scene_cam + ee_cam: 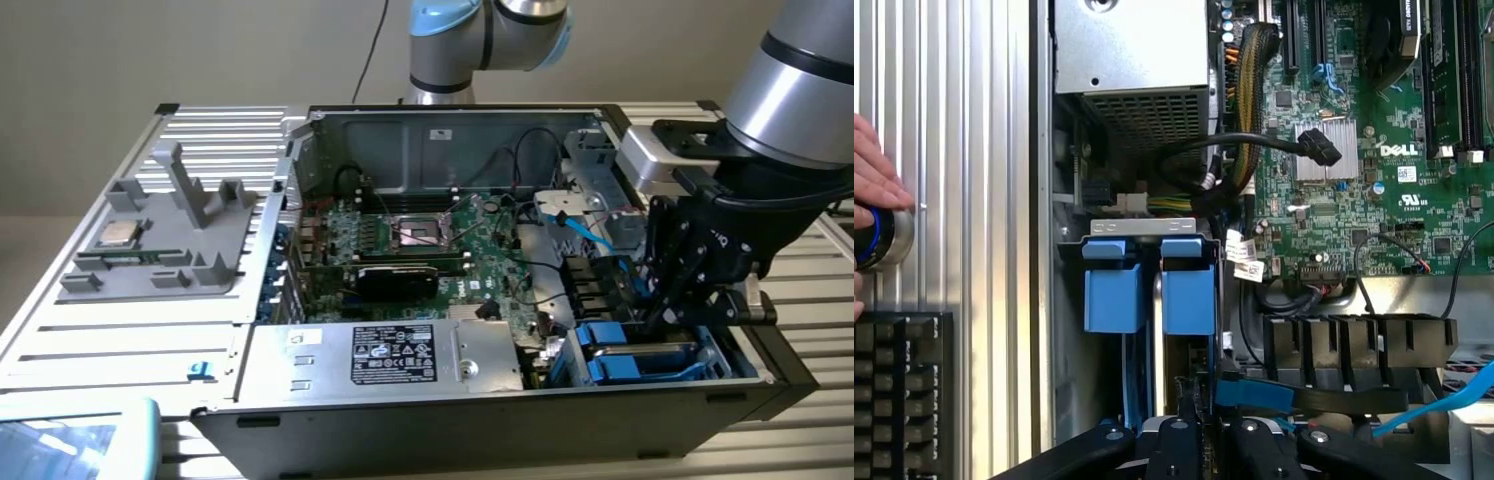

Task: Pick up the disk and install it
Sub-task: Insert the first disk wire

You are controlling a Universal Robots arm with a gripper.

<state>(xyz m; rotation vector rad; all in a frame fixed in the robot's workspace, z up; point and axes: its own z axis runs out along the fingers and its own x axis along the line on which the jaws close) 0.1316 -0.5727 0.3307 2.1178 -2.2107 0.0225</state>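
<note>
The pincer [663,318] is seen lowered into the drive bay at the corner of the open computer case [400,425], on the exterior view's right. Its black fingers [1184,425] are drawn close together, close by the disk [641,358], which is held on edge in its blue carrier frame. In the wrist view the disk [1154,340] is seen as a thin grey edge between two blue carrier tabs, seated in the bay slot directly ahead of the fingers. A blue cable [1444,405] is laid across just beside the pincer.

Beyond the bay, the green motherboard [441,240] is seen flat in the middle of the case, with black cables draped over it and a small finned heatsink [1324,150] near a black plug. The big silver box [380,355] with its black label is set along the near wall of the case, beside the bay.

The case is rested on a ribbed metal tabletop [120,330]. A grey fixture [167,235] is stood well apart on the exterior view's left, with a small square silver chip [120,234] laid on it. In the wrist view, a hand [872,175] is placed on a round blue-ringed knob [879,238] on the tabletop, with a black keyboard [904,390] beside it.
</note>
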